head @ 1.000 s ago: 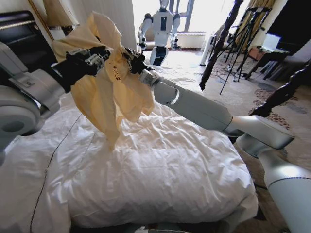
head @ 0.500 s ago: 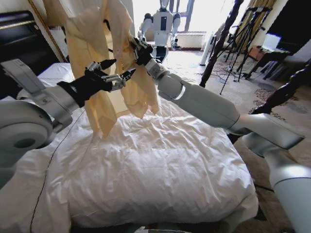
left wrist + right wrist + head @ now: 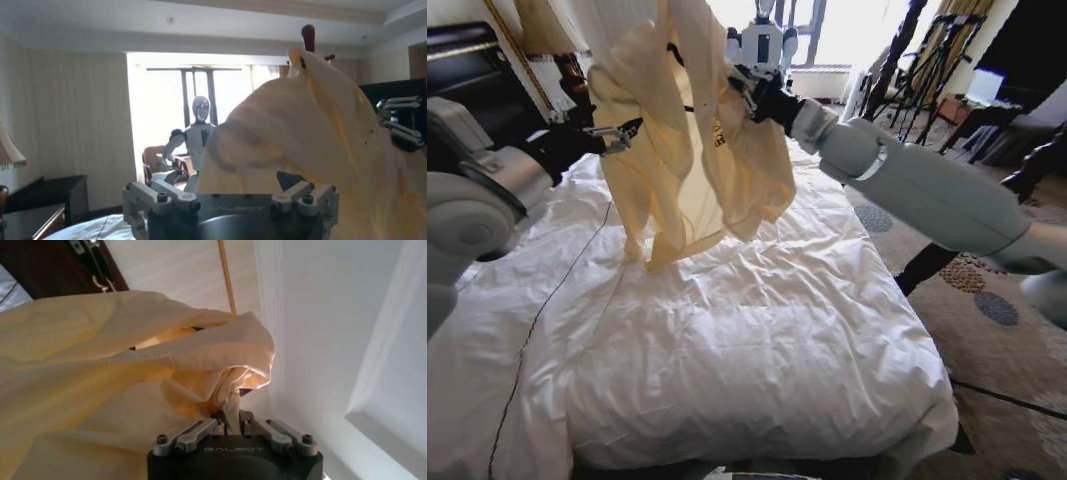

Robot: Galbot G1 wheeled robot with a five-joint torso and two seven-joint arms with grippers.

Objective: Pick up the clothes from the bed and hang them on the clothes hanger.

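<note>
The clothes (image 3: 692,150), a pale yellow-cream top, hang bunched high over the bed (image 3: 757,340). My right gripper (image 3: 745,88) is shut on a pinch of the fabric near its upper edge, and the right wrist view shows the cloth (image 3: 133,390) clamped in the gripper (image 3: 230,421). My left gripper (image 3: 622,132) is open beside the top's left edge, holding nothing. In the left wrist view its spread gripper (image 3: 233,194) faces the draped top (image 3: 313,150), with the right gripper (image 3: 400,122) beyond. The clothes hanger is hidden.
A dark headboard (image 3: 467,70) and a lamp (image 3: 542,25) stand at the back left. Another robot (image 3: 762,45) stands by the bright window. A dark twisted post (image 3: 897,45) and tripods (image 3: 932,60) are at the back right. Patterned carpet (image 3: 987,300) runs along the bed's right.
The right gripper has carried the top higher and to the right. The left gripper, on the cloth a second ago, has let go and drawn back to the left.
</note>
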